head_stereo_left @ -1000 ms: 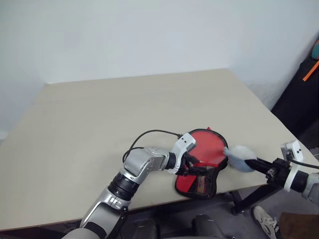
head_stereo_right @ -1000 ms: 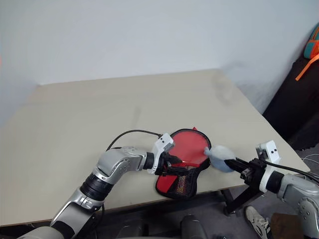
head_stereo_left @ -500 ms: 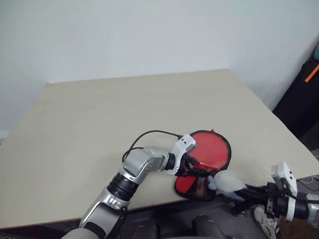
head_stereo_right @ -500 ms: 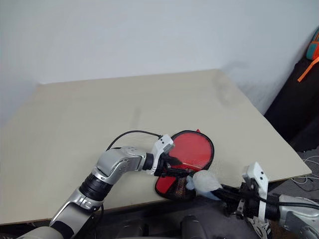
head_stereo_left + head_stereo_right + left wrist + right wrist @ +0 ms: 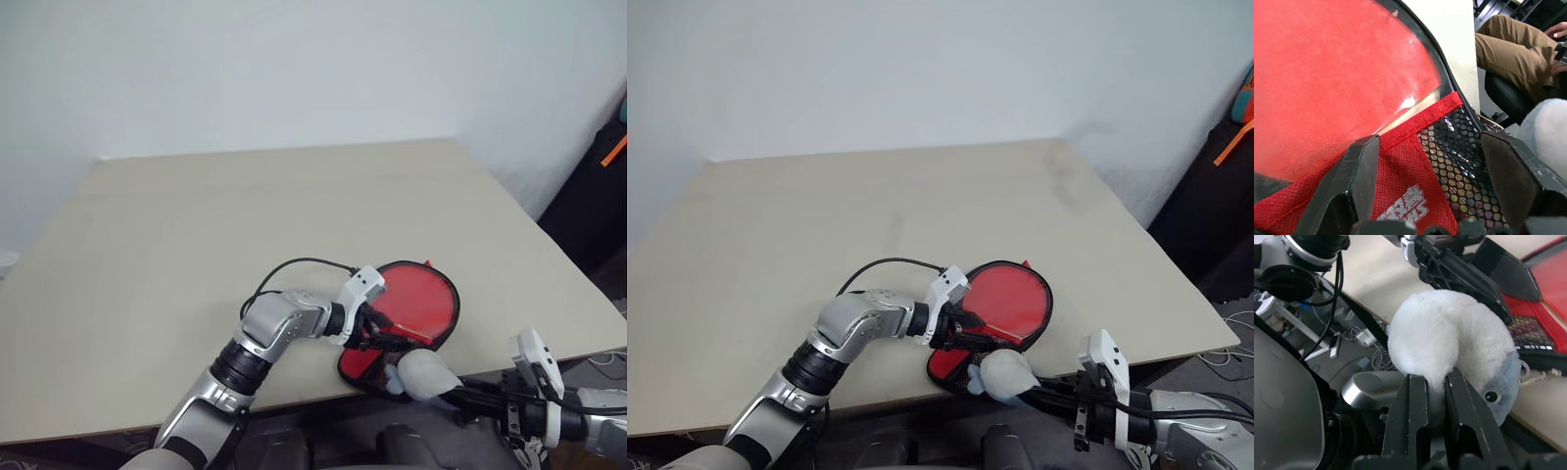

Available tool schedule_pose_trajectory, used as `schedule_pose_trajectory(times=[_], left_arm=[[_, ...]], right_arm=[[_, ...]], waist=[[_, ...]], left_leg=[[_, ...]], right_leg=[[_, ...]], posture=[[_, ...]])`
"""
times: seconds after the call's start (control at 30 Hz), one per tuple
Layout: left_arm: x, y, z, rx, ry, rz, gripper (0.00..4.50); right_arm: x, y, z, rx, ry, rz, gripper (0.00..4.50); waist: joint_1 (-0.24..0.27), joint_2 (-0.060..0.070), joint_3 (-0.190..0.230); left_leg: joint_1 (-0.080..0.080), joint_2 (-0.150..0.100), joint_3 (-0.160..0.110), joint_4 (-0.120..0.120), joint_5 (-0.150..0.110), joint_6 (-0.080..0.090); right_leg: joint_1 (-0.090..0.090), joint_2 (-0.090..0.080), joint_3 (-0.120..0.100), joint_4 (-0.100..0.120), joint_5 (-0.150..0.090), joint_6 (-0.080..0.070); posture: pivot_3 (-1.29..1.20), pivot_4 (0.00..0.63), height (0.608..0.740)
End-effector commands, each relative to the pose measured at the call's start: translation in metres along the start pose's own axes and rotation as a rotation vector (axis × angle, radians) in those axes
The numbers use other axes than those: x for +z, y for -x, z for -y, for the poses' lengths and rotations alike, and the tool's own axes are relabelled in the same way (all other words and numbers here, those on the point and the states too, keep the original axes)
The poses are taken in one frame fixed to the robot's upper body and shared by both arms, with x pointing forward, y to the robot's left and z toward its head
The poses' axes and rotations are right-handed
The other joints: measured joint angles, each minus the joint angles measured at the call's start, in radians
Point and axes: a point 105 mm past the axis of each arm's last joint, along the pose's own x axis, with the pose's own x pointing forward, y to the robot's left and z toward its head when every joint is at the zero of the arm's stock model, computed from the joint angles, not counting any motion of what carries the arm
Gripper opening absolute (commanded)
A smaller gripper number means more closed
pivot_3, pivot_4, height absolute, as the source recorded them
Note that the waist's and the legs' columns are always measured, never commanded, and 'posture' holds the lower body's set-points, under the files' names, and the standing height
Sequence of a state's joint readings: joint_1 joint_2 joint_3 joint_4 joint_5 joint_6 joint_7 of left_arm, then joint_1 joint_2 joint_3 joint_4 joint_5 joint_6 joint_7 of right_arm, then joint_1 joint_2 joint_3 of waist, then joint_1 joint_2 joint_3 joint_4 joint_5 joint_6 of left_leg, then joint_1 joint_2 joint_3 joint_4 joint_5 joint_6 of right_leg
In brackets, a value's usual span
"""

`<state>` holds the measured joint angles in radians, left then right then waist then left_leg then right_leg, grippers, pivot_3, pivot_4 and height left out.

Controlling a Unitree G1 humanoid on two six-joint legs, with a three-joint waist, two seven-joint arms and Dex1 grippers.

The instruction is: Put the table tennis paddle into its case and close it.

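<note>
Beige table (image 5: 245,215) set against plain white wall (image 5: 294,69). Black bag with orange strap (image 5: 598,196) stands at right, beside table. Cables (image 5: 1234,328) lie on floor near it.

paddle (image 5: 423,303) in case (image 5: 377,358) | case on table (image 5: 196,245) near edge

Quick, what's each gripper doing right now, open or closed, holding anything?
Left gripper: open, fingers astride the case.
Right gripper: shut on the plush toy.

1 paddle (image 5: 419,302), 1 case (image 5: 377,360), 1 plush toy (image 5: 423,374), 1 table (image 5: 245,225), 2 grippers: left gripper (image 5: 377,328), right gripper (image 5: 1436,387).
</note>
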<state>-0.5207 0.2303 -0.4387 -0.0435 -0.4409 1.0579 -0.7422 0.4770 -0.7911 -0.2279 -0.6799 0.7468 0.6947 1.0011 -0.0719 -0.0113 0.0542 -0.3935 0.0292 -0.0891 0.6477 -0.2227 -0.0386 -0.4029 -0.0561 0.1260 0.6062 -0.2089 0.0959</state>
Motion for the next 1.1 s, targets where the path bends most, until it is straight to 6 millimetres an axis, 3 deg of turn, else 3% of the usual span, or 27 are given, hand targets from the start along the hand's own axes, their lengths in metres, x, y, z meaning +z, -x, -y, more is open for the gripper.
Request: schedule_pose_trajectory(times=[0.03, 0.17, 0.37, 0.57, 0.8, 0.93, 1.1], left_arm=[[-0.004, 0.003, -0.017, 0.093, -0.026, -0.032, 3.45], [-0.008, -0.001, -0.037, 0.205, -0.184, -0.079, 3.45], [0.000, -0.010, -0.036, 0.195, -0.238, -0.055, 3.45], [0.010, -0.016, -0.037, 0.194, -0.258, -0.028, 3.45], [0.006, -0.017, -0.035, 0.177, -0.268, -0.055, 3.45], [0.006, -0.016, -0.036, 0.182, -0.260, -0.056, 3.45], [0.008, -0.017, -0.036, 0.187, -0.266, -0.051, 3.45]], right_arm=[[0.003, -0.008, -0.014, 0.103, 0.033, -0.011, 0.02], [0.007, -0.014, -0.013, 0.108, 0.040, -0.004, 0.02], [0.013, -0.020, -0.024, 0.136, 0.046, 0.013, 0.02], [0.011, -0.017, -0.032, 0.167, 0.047, -0.017, 0.02], [-0.001, -0.017, -0.043, 0.241, 0.042, -0.074, 0.02], [-0.008, -0.020, -0.042, 0.282, 0.049, -0.080, 0.02], [0.001, -0.026, -0.026, 0.294, 0.078, -0.031, 0.02]], waist=[[0.000, -0.001, 0.000], [0.002, -0.002, 0.000], [0.001, 0.002, -0.003], [0.001, 0.001, -0.003], [0.001, -0.002, -0.002], [0.001, -0.003, -0.001], [0.001, -0.003, -0.001]], left_leg=[[0.000, 0.000, 0.000, 0.000, 0.000, 0.000], [0.000, 0.000, 0.000, 0.001, 0.000, 0.000], [0.001, 0.002, -0.004, 0.004, 0.000, 0.000], [-0.001, 0.002, -0.003, 0.008, 0.000, 0.000], [-0.001, 0.002, -0.002, 0.008, 0.000, 0.000], [0.000, 0.002, -0.002, 0.008, 0.000, 0.000], [0.000, 0.002, -0.001, 0.009, -0.001, 0.000]], right_leg=[[0.000, 0.000, 0.000, 0.000, 0.000, 0.000], [0.002, 0.000, 0.000, -0.001, 0.000, 0.000], [0.015, 0.000, -0.004, -0.018, 0.000, 0.000], [0.015, -0.001, -0.004, -0.019, 0.000, 0.000], [0.016, -0.002, -0.004, -0.019, 0.000, 0.000], [0.015, -0.003, -0.005, -0.018, 0.000, 0.000], [0.015, -0.003, -0.005, -0.018, 0.000, 0.000]], posture=[[0.00, 0.000, 0.740], [0.00, 0.000, 0.740], [0.00, 0.000, 0.740], [0.00, 0.000, 0.740], [0.00, 0.000, 0.740], [0.00, 0.000, 0.740], [0.00, 0.000, 0.740]])
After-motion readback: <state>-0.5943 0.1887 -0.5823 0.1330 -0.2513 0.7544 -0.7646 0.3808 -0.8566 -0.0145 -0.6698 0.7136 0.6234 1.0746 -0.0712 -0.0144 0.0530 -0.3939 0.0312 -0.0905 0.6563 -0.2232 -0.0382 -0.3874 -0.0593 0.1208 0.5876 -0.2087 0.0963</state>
